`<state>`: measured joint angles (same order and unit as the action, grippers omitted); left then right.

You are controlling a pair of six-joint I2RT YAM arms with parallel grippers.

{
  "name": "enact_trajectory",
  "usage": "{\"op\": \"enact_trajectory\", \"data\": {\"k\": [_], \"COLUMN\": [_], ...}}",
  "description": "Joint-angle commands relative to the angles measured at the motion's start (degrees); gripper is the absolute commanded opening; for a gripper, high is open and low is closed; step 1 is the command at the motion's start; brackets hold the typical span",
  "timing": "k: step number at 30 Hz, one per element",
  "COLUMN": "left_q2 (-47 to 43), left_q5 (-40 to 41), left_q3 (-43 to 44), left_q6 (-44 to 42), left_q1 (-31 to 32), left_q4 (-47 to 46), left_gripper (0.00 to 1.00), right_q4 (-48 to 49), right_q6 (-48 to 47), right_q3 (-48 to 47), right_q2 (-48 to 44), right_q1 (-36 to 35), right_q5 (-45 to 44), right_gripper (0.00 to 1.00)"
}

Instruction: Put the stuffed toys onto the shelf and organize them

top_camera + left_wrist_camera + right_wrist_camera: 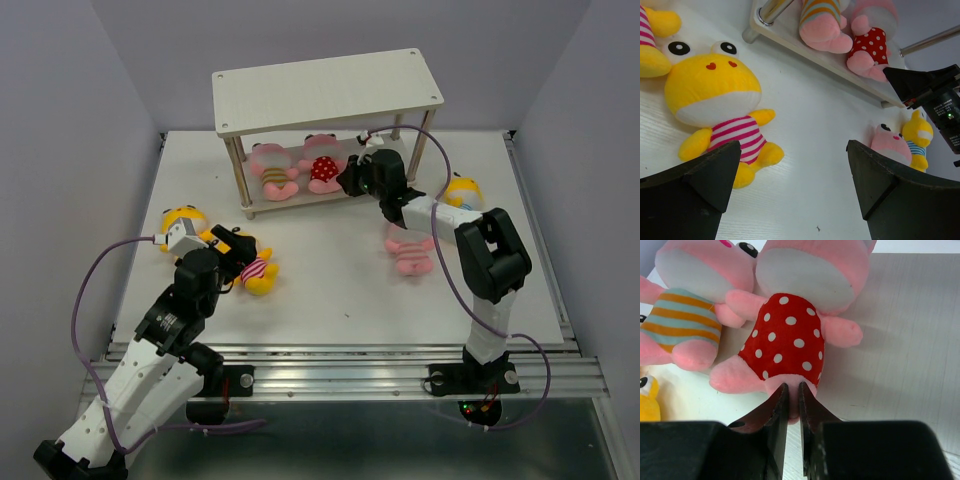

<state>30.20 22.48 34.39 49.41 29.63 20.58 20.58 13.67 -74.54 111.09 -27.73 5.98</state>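
On the shelf's [325, 90] lower board lie two pink stuffed toys, one yellow-striped [272, 170] [685, 320] and one red dotted [323, 168] [787, 340]. My right gripper [352, 180] [793, 387] is at the board's front edge, jaws pinched on the red dotted toy's foot. My left gripper [238, 252] [792, 150] hangs wide open well above the table with nothing between its fingers. A yellow toy with a pink-striped body [258, 272] [715, 95] lies just beside its left finger.
A second yellow toy [183, 222] [655, 35] lies left of the left arm. A pink toy [410, 255] [887, 145] rests on the table under the right arm, and a yellow blue-striped one [462, 190] [917, 135] beyond it. The shelf's thin legs [238, 175] stand close by.
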Motion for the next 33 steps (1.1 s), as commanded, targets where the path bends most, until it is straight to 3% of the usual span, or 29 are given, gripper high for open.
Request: {"op": "enact_trajectory", "data": {"k": [1, 11, 14, 16, 28, 33], "left_q2": [0.0, -0.1, -0.1, -0.1, 0.3, 0.1], "left_q5": [0.5, 0.5, 0.5, 0.5, 0.3, 0.3], "left_q3": [-0.5, -0.5, -0.5, -0.6, -0.7, -0.8], "left_q6": [-0.5, -0.4, -0.5, -0.5, -0.5, -0.5], "left_q1": [0.1, 0.0, 0.0, 0.0, 0.0, 0.0], "left_q4": [-0.9, -0.8, -0.9, -1.0, -1.3, -1.4], "left_gripper": [0.99, 0.99, 0.99, 0.99, 0.99, 0.99], "right_q4": [0.9, 0.8, 0.7, 0.5, -0.1, -0.9], "right_q6": [-1.2, -1.5, -1.6, -1.4, -0.4, -0.4], "right_q3": [-1.5, -0.8, -0.8, -0.9, -3.0, -2.5], "right_q2": [-1.8, -2.8, -3.0, -3.0, -2.1, -3.1], "right_q1": [0.4, 0.4, 0.4, 0.4, 0.4, 0.4], "right_q5": [-1.8, -2.5, -2.2, -1.9, -0.7, -1.5], "right_gripper": [0.18, 0.18, 0.26, 0.37, 0.46, 0.57]}}
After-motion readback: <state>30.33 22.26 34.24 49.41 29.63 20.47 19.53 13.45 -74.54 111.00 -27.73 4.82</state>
